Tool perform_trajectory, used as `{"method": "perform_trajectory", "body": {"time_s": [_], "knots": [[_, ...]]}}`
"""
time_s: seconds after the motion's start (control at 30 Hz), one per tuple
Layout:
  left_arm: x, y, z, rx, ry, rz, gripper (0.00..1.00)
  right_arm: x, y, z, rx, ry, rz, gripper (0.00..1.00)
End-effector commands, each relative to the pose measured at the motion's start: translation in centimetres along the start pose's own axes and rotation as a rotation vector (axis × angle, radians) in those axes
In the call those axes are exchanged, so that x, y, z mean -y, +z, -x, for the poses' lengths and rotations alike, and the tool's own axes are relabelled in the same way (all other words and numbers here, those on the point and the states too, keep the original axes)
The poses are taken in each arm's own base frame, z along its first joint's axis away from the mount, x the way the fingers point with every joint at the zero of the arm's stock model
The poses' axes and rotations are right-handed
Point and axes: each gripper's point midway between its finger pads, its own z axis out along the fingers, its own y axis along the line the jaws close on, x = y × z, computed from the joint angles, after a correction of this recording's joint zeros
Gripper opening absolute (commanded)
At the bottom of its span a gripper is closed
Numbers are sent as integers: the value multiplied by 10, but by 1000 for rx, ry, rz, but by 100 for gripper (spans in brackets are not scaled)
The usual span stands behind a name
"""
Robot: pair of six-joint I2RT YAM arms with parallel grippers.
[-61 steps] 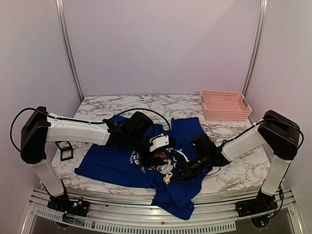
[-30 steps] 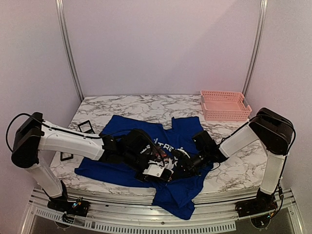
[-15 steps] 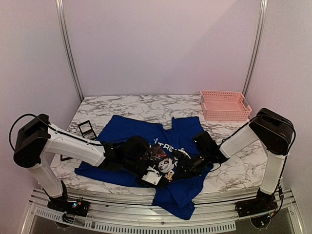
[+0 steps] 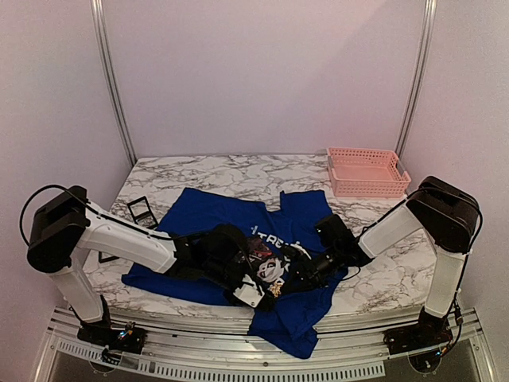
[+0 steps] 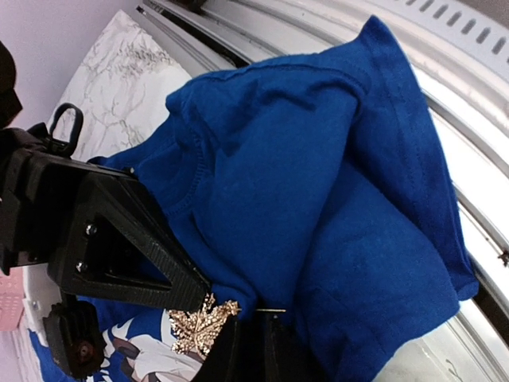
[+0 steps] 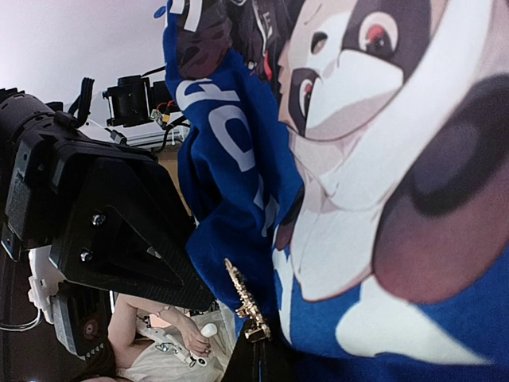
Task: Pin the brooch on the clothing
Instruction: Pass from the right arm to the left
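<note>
Both arms are nose to nose over the front of the blue T-shirt (image 4: 208,213). It lies rumpled on the marble tabletop (image 4: 238,169), with its near hem hanging off the edge just below them. The right jaws (image 6: 258,356) are closed, and the gold leaf-shaped brooch (image 5: 199,322) stands edge-on right at their tips, so it looks gripped there. The left jaws (image 5: 253,344) are nearly together, tips just beside the brooch. There's a thin metal pin (image 5: 270,310) across them and a fold of blue cloth bunched right up against them. Honestly can't tell if they're actually pinching anything. The panda-ish chest print (image 6: 358,119) sits right next to the right jaws on creased fabric. A pink basket (image 4: 367,189) is well off beyond the right jaws, at the far corner.
</note>
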Motion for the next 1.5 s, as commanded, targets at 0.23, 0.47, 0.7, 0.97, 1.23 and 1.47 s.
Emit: {"method": "perform_trajectory", "body": {"time_s": [0.23, 0.47, 0.7, 0.97, 1.23, 1.47], "knots": [[14, 11, -5, -9, 188, -51, 14, -8, -1, -2, -1, -25, 8, 0], [5, 15, -5, -13, 177, -23, 15, -6, -1, -4, -3, -22, 11, 0], [0, 17, -5, -13, 184, -1, 16, -7, -1, -4, -5, -26, 18, 0], [7, 12, -17, -37, 314, -17, 17, -5, -1, -5, -4, -22, 16, 0], [-6, 17, -13, -24, 338, 37, 17, -5, -1, -6, -7, -22, 21, 0], [-6, 18, -13, -20, 353, 46, 17, -8, 0, -6, -8, -27, 32, 0]]}}
